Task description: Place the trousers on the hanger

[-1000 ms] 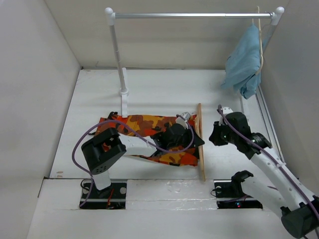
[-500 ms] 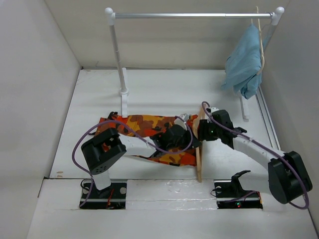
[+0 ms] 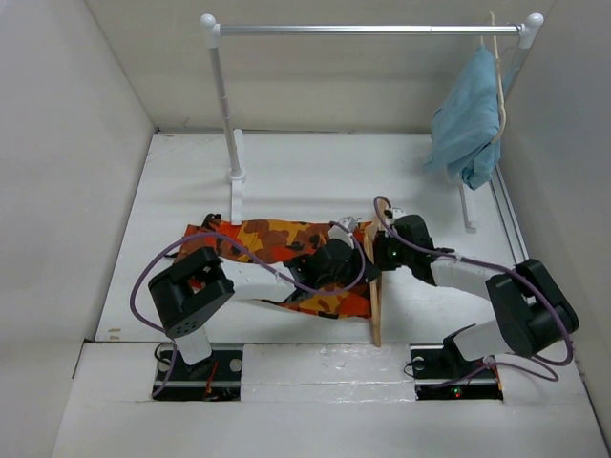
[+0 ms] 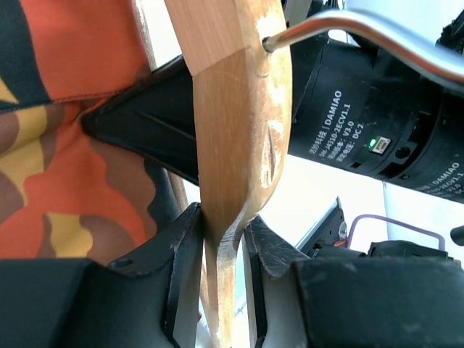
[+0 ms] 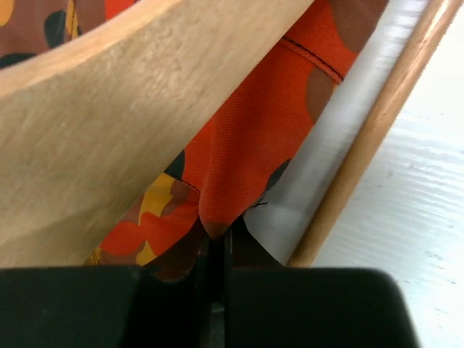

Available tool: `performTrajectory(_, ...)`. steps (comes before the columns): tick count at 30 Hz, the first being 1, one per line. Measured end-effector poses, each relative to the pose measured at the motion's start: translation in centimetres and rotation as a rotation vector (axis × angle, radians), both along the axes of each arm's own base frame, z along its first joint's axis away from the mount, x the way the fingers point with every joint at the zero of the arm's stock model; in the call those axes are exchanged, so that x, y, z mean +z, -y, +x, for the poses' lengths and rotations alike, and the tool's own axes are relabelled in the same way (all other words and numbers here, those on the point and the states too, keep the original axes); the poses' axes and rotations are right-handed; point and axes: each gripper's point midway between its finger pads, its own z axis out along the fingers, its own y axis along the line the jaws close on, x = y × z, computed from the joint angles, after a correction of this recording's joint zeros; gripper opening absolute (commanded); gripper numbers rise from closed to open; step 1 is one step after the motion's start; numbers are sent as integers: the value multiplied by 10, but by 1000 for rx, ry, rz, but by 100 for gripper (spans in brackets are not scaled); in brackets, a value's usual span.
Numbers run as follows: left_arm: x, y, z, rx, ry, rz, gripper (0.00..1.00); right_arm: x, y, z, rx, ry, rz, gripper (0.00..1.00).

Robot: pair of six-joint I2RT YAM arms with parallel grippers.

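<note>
1. At the near edge of the white table (image 3: pixel 315 172), the left arm (image 3: pixel 191 296) and the right arm (image 3: pixel 516 305) both reached inward and met near the middle.
2. Between them was the light tan wooden triangular clothes hanger (image 3: pixel 375 296). From above it showed as a narrow strip running from near to far. Whether it rested on the table could not be told.
3. The left gripper (image 4: pixel 223 228) was closed narrowly on the hanger's wooden shoulder, with one black finger (image 4: pixel 185 246) pressed against each face. It gripped a little below the point where the thin metal hook (image 4: pixel 348 25) entered the wood.
4. The right gripper (image 5: pixel 220 246) came in from the other side. Its jaws were almost together, pinching a small fold of orange cloth from the trousers.
5. The long cloth trousers in orange, red, yellow and dark brown camouflage print (image 3: pixel 267 239) lay spread on the table to the left of the hanger. Their right end reached it, and in the right wrist view the cloth showed between the broad shoulder and the round crossbar (image 5: pixel 377 130).
6. At the far side stood a white clothes rack with a metal rail (image 3: pixel 368 30).
7. At the rail's right end a plain light blue garment (image 3: pixel 468 114) hung on a second wooden hanger (image 3: pixel 498 76), well apart from both grippers.
</note>
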Motion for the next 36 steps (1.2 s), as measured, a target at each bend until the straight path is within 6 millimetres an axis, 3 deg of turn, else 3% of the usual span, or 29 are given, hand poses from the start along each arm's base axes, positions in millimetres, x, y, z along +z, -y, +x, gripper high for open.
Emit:
performTrajectory(5,1,0,0,3,7,0,0,13,3,-5,-5,6,9,0)
performTrajectory(8,-1,-2,0,12,11,9,0,40,15,-8,-26,28,22,0)
performTrajectory(11,-1,-5,5,43,24,17,0,72,32,-6,-55,72,18,0)
performTrajectory(14,-1,-8,13,85,32,46,0,84,61,-8,-93,70,-27,0)
performTrajectory(15,-2,-9,14,90,29,55,0,77,66,-17,-76,33,-50,0)
performTrajectory(17,-1,-9,14,95,30,68,0,82,101,-13,-174,44,-69,0)
performTrajectory(21,-4,-12,14,111,25,82,0,78,151,-23,-293,-1,-106,0)
performTrajectory(24,-6,-21,12,118,26,101,0,67,168,-27,-318,-65,-116,0)
performTrajectory(28,-16,-44,5,117,33,165,0,54,182,-17,-327,-133,-124,1)
performTrajectory(29,-15,-47,4,119,34,167,0,53,185,-11,-328,-131,-127,11)
performTrajectory(30,-14,-48,4,119,35,170,0,53,187,-6,-327,-129,-123,29)
performTrajectory(31,-12,-50,3,119,39,175,0,53,187,0,-323,-124,-119,60)
performTrajectory(33,-11,-49,2,114,42,190,0,55,188,8,-310,-97,-126,71)
performTrajectory(36,-6,-40,6,112,50,214,0,61,184,6,-270,-62,-147,76)
